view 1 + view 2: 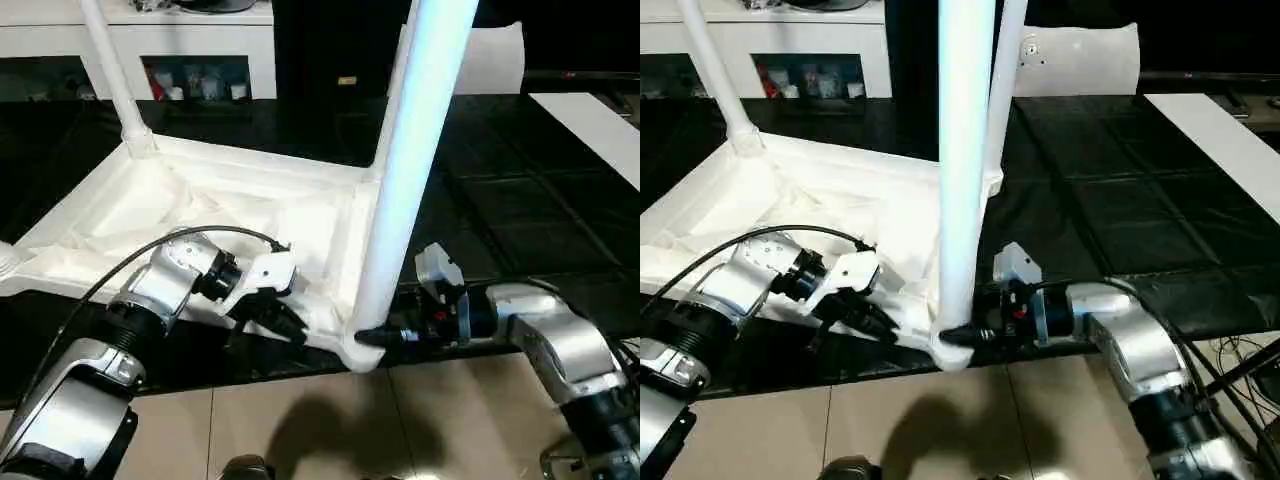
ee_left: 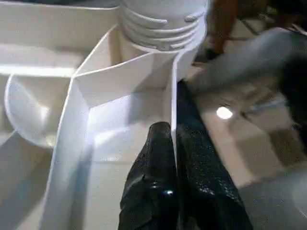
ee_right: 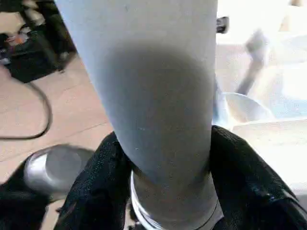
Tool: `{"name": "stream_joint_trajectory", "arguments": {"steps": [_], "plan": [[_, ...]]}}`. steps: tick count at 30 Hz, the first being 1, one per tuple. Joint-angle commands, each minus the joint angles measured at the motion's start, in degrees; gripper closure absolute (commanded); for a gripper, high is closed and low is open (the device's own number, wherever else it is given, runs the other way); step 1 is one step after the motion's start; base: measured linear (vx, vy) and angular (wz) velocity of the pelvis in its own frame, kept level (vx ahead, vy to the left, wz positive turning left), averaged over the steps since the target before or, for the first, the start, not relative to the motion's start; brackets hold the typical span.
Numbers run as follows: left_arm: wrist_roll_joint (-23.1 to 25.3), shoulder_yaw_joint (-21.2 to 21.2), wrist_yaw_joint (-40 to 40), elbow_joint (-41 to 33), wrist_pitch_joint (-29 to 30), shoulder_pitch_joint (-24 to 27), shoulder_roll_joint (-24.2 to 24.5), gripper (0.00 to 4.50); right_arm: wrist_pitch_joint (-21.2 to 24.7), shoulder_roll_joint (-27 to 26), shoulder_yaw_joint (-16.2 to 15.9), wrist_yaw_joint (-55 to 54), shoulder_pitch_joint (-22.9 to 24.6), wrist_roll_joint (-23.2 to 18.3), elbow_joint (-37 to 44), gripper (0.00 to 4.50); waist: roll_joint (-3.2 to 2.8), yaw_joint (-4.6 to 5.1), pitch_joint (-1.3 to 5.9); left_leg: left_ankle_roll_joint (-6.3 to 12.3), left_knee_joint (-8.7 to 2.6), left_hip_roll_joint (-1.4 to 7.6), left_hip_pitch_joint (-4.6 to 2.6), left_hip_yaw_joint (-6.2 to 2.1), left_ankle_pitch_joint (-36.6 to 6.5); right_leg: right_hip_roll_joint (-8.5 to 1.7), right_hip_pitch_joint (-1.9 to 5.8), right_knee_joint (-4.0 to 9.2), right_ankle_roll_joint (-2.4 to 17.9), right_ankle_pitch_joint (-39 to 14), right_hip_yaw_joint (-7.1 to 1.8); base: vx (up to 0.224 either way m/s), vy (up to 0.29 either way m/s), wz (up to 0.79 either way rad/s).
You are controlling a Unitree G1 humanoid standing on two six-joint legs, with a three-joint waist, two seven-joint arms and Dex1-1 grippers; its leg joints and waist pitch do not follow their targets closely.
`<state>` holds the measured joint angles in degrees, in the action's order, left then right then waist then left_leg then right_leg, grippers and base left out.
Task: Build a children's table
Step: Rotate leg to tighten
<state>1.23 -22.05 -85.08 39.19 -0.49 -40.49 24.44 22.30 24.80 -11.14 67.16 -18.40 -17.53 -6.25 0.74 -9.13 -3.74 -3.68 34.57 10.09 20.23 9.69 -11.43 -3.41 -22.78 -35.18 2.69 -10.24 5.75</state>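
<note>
The children's table top (image 1: 200, 200) lies upside down on a black mat, ribbed underside up. A long white leg (image 1: 410, 150) stands in the near right corner socket. Another leg (image 1: 115, 70) stands in the far left corner, and a third (image 1: 1005, 60) rises behind the near one. My left gripper (image 1: 295, 330) is shut on the thin near rim wall of the top, close to that corner; the wrist view shows the left gripper (image 2: 173, 132) pinching the wall. My right gripper (image 1: 952, 335) sits at the base of the near leg, one finger (image 3: 96, 182) pressed on each side.
A white cabinet (image 1: 200, 40) with glass doors runs along the back. A flat white sheet with a round fitting (image 1: 1080, 60) leans behind the table, and a white board (image 1: 590, 130) lies at the right. Tan floor tiles (image 1: 300, 420) border the near edge of the mat.
</note>
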Motion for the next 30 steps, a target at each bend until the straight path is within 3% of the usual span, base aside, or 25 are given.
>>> {"name": "stream_joint_trajectory", "arguments": {"steps": [1, 3, 4, 7, 8, 9, 15, 16, 19, 21, 22, 24, 26, 27, 29, 30], "plan": [[0.3, 2.8, 9.7, -1.5, 4.6, -0.1, -3.3, 4.50, 1.1, -4.8, 0.3, -9.8, 0.2, 1.1, 1.6, 2.45, -0.48, 0.89, 4.26, 1.09, -4.04, 3.48, -0.39, -1.16, -8.3, -6.08, 3.28, 5.17, 7.3, -18.3, -3.72, 0.000, 0.000, 0.00], [0.1, 3.2, 11.0, -1.7, 5.2, 0.1, -3.8, 4.50, 1.7, -6.0, 0.8, -12.6, 0.2, 1.7, 1.4, 2.46, -0.32, 1.71, 4.16, 0.05, -4.26, 3.23, -0.35, -1.24, -9.1, -5.98, 3.33, 5.54, 6.2, -21.2, -3.59, 0.000, 0.000, 0.00], [0.8, 3.9, 15.2, -2.2, 7.5, 0.5, -5.3, 4.50, 3.1, -9.7, 2.5, -20.4, -0.4, 3.5, 0.3, 2.48, -0.48, 2.40, 4.03, -0.25, -4.35, 3.14, -0.27, -1.26, -9.6, -5.83, 3.31, 5.81, 5.4, -22.4, -3.56, 0.000, 0.000, 0.00], [1.3, 5.0, 21.0, -2.8, 11.2, 0.6, -7.5, 4.50, 4.9, -14.0, 4.4, -27.8, -1.1, 4.2, -0.6, 2.52, -0.40, 3.39, 4.21, -0.43, -4.31, 3.03, -0.28, -1.42, -9.6, -5.93, 3.46, 5.88, 5.5, -22.5, -3.48, 0.000, 0.000, 0.00], [1.7, 5.6, 24.2, -3.1, 12.7, 0.4, -8.8, 4.50, 5.5, -16.2, 5.1, -31.6, -1.7, 5.0, -1.5, 2.52, -0.66, 4.06, 4.30, 0.13, -4.22, 3.10, -0.07, -1.34, -8.3, -5.73, 3.44, 5.46, 6.6, -18.9, -3.75, 0.000, 0.000, 0.00], [2.1, 6.5, 29.0, -3.5, 15.0, 0.0, -10.7, 4.50, 5.7, -18.9, 5.8, -36.9, -2.6, 6.3, -2.7, 2.52, -0.52, 4.46, 4.40, 0.21, -4.15, 3.04, -0.05, -1.33, -7.8, -5.68, 3.47, 5.28, 7.3, -17.7, -3.67, 0.000, 0.000, 0.00], [2.8, 8.5, 36.9, -5.5, 19.7, -0.7, -14.7, 4.50, 3.5, -24.9, 7.3, -47.4, -5.6, 9.3, -6.9, 2.52, -0.59, 5.12, 4.58, 1.66, -3.88, 2.79, 0.22, -1.10, -5.1, -5.54, 3.67, 4.93, 8.5, -12.9, -3.87, 0.000, 0.000, 0.00], [2.8, 8.4, 36.9, -6.1, 19.7, -0.7, -15.0, 4.50, 1.9, -25.2, 7.1, -47.0, -5.7, 9.5, -6.9, 1.96, -0.58, 5.19, 4.61, 2.06, -3.85, 2.78, 0.22, -1.11, -5.0, -5.61, 3.78, 4.98, 8.5, -12.6, -3.83, 0.000, 0.000, 0.00], [3.5, 7.3, 35.5, -6.4, 17.6, -0.5, -14.1, 4.50, 0.8, -24.2, 7.3, -46.0, -5.4, 9.8, -5.9, 1.76, -0.72, 5.39, 4.80, 3.37, -3.76, 3.01, 0.31, -1.16, -3.4, -5.45, 3.75, 4.42, 9.3, -8.2, -3.90, 0.000, 0.000, 0.00], [3.7, 5.6, 31.6, -6.0, 12.9, 0.1, -12.0, 4.50, -0.7, -21.7, 7.4, -42.1, -4.9, 9.1, -4.8, 1.62, -0.86, 5.34, 4.86, 4.09, -3.67, 2.96, 0.43, -1.22, -3.0, -5.52, 3.89, 4.29, 9.9, -6.2, -3.88, 0.000, 0.000, 0.00], [3.3, 4.8, 28.4, -5.7, 9.2, 0.5, -11.0, 4.50, -1.3, -20.0, 7.3, -39.6, -4.6, 8.6, -4.2, 1.38, -0.55, 5.41, 4.86, 4.55, -3.64, 2.96, 0.51, -1.12, -3.2, -5.50, 4.01, 4.18, 10.1, -5.2, -3.93, 0.000, 0.000, 0.00], [3.5, 3.4, 24.3, -5.1, 5.2, 0.8, -9.1, 4.50, -2.2, -16.7, 6.1, -34.8, -4.2, 8.5, -3.5, 1.28, -0.93, 5.29, 4.79, 5.03, -3.69, 3.03, 0.60, -1.26, -3.5, -5.58, 4.18, 4.09, 10.2, -4.9, -3.89, 0.000, 0.000, 0.00], [3.6, 2.3, 20.6, -4.4, 3.0, 0.8, -7.4, 4.50, -3.5, -13.3, 4.4, -30.0, -3.8, 9.2, -3.5, 1.03, -0.87, 5.13, 4.75, 5.10, -3.55, 3.05, 0.20, -1.01, -4.7, -5.57, 3.86, 4.37, 10.3, -5.9, -3.93, 0.000, 0.000, 0.00], [3.3, 2.1, 18.6, -4.1, 2.8, 0.8, -6.7, 4.50, -4.0, -11.7, 3.8, -27.6, -3.6, 9.2, -3.5, 1.03, -0.78, 5.14, 4.66, 4.99, -3.55, 3.01, 0.40, -0.97, -4.8, -5.57, 4.07, 4.31, 10.3, -6.0, -3.99, 0.000, 0.000, 0.00], [3.3, 1.7, 16.2, -3.3, 0.9, 0.5, -5.8, 4.50, -5.1, -9.8, 3.2, -23.6, -3.3, 8.6, -3.7, 1.03, -0.84, 4.88, 4.44, 4.83, -3.64, 3.11, 0.24, -0.91, -6.6, -5.70, 3.82, 4.70, 10.1, -8.8, -3.96, 0.000, 0.000, 0.00], [2.1, 1.7, 12.6, -3.0, 0.5, 0.2, -5.1, 4.50, -5.9, -7.4, 2.1, -18.1, -3.0, 7.8, -3.3, 1.03, -1.17, 4.40, 4.32, 4.07, -3.79, 3.27, -0.01, -0.96, -7.9, -5.70, 3.68, 5.09, 9.6, -12.1, -3.89, 0.000, 0.000, 0.00]]}}
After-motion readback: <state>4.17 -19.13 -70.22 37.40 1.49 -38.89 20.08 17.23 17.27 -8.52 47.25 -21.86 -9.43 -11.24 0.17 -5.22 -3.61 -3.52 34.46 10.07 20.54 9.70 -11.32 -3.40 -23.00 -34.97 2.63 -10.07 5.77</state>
